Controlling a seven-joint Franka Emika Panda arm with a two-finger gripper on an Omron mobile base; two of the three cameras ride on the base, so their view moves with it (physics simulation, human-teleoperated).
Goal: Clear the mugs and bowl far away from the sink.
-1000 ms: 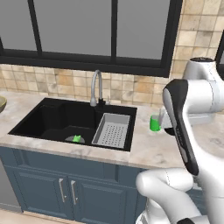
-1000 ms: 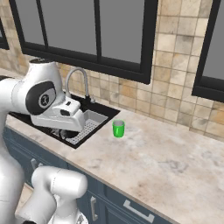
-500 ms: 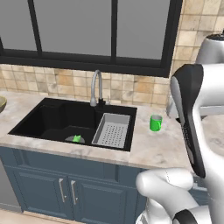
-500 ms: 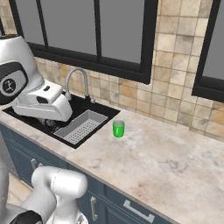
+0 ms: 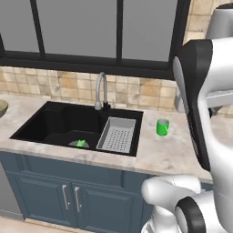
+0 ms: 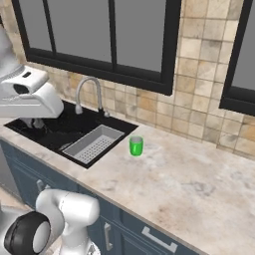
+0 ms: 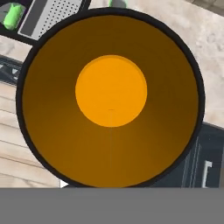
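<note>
- Directly under the hand: black mug (image 7: 111, 98), seen straight down its mouth, orange inside, dark rim all round.
- Hand: jaws together, clamped on the black mug; the fingertips themselves are hidden behind it.
- Beyond the mug, toward the top left of the hand view: drainer tray (image 7: 52, 15) and a small green item (image 7: 13, 15) lying in the sink (image 5: 54, 123).
- Top edge of the hand view, past the mug rim: green mug (image 6: 136, 146), upright on the counter (image 6: 199, 174), just beside the sink's tray end, apart from the hand.
- Bowl (image 5: 2, 108): on the counter at the far end of the sink from the green mug, well apart from the hand.
- Faucet (image 5: 101, 91): at the back rim of the sink.
</note>
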